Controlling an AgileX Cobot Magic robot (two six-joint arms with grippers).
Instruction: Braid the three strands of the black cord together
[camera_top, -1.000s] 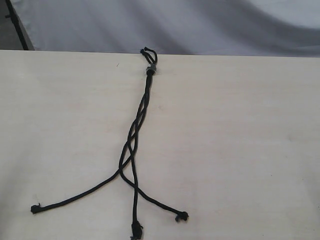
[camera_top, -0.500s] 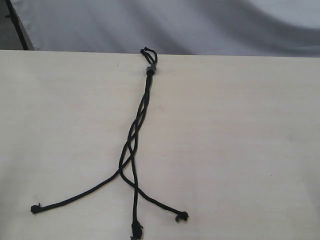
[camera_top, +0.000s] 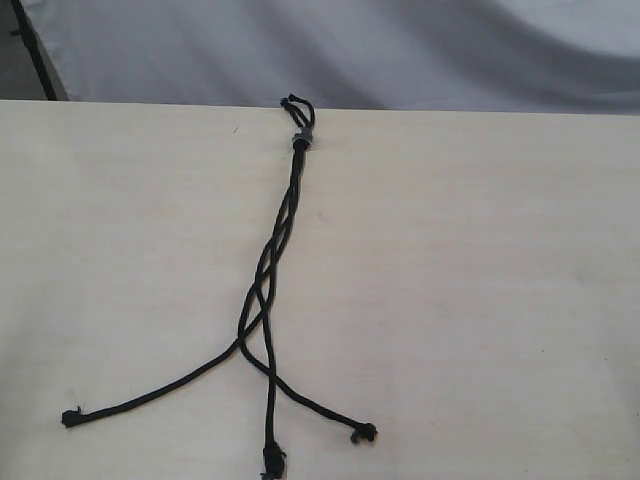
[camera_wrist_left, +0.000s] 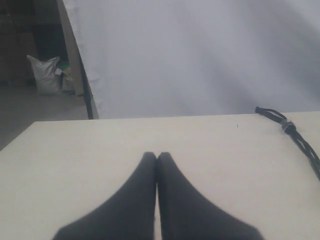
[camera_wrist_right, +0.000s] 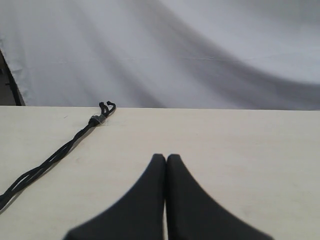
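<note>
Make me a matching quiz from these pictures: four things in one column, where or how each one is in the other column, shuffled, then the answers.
Column one:
1. knot
2. braided stretch
3. strand tips
4. left gripper

Column two:
A. shut, holding nothing
B. at the table edge by the grey backdrop
C. fanned apart, lying loose
D. strands crossing one another mid-table

Pairs: 1-B, 2-D, 3-C, 4-A

middle strand tip (camera_top: 271, 463) clipped by bottom edge in exterior view. cord (camera_wrist_left: 301, 141) runs off frame in both wrist views, rest unseen there. crossings too fine to count tbh
</note>
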